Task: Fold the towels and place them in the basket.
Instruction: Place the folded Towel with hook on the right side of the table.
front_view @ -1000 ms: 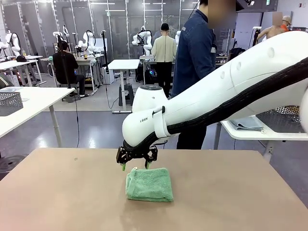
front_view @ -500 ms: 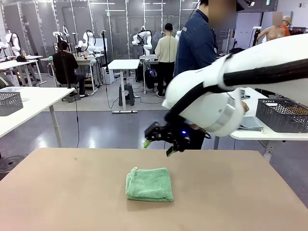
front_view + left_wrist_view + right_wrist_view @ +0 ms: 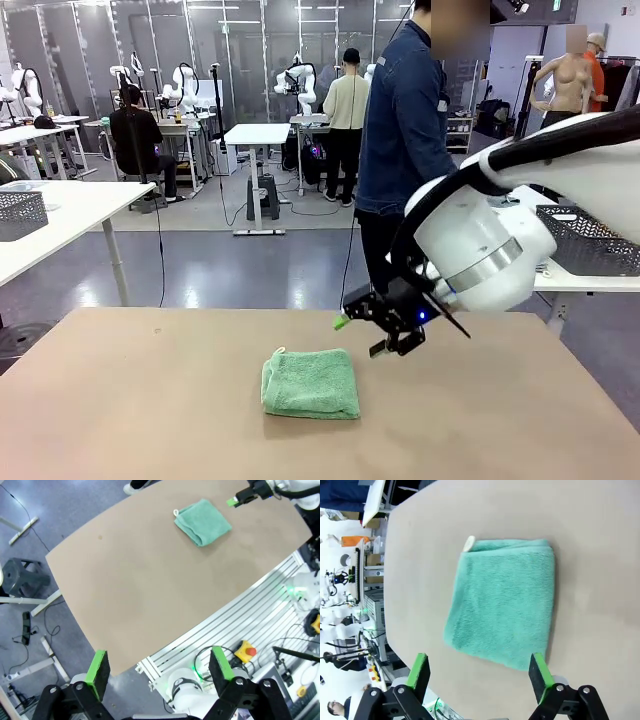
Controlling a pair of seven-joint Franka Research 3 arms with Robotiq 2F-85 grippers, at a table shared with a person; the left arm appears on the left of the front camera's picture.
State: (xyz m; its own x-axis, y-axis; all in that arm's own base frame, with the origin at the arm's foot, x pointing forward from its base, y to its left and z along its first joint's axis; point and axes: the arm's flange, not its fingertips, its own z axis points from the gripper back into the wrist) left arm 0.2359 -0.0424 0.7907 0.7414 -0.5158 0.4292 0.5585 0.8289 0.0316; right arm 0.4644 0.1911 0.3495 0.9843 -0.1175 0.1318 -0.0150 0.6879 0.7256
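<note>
A mint green towel (image 3: 310, 383) lies folded into a small square on the brown table (image 3: 130, 400), its white loop at the far left corner. My right gripper (image 3: 361, 336) hovers open well above the table, beside the towel's far right corner, holding nothing. In the right wrist view the towel (image 3: 502, 602) lies flat beyond the open green fingers (image 3: 418, 670). My left gripper (image 3: 160, 666) stands open high over the table's near side, far from the towel (image 3: 202, 521). The dark wire basket (image 3: 595, 250) sits on a white side table at the right.
A person in a dark blue jacket (image 3: 405, 130) stands at the table's far edge, behind my right arm. Another wire basket (image 3: 20, 213) rests on a white table at the left. Bare tabletop surrounds the towel.
My right gripper has moved from above the towel's far left corner and swung to the right, staying open. The towel has not moved.
</note>
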